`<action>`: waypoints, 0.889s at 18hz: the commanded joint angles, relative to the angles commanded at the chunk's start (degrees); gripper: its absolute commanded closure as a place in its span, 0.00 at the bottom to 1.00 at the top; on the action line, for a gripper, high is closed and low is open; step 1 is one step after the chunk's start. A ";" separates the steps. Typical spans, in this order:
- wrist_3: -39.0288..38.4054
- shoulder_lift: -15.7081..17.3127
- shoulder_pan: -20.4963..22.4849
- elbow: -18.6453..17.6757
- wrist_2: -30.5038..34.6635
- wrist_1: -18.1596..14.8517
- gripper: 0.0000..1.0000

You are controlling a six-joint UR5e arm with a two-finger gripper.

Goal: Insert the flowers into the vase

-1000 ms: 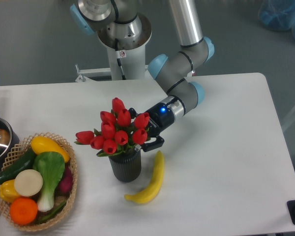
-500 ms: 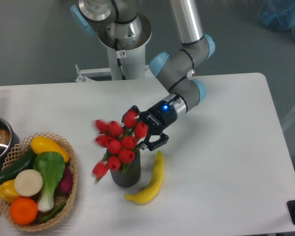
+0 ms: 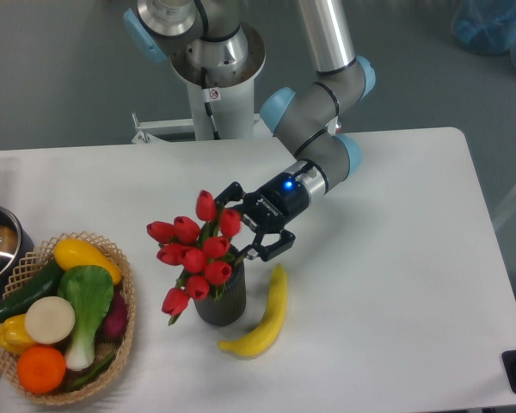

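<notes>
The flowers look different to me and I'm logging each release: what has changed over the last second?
The flowers tipped left and sank into the vase; one bud now droops over its left side. The claw, already partly open beside them a second ago, now stands slightly wider open, so it seems to have let go. The vase, banana and basket stayed put.

The arm reaches down from its base at the table's far edge, elbow bent and forearm angled toward the camera's left. The gripper (image 3: 243,222) points left and slightly down, a blue light lit on its wrist, fingers spread apart.
</notes>
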 joint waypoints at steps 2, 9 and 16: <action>-0.53 1.85 2.11 -0.44 4.03 -0.09 0.04; -0.53 5.46 12.12 1.74 11.33 -0.09 0.01; -3.77 5.55 22.31 9.75 24.70 -0.18 0.01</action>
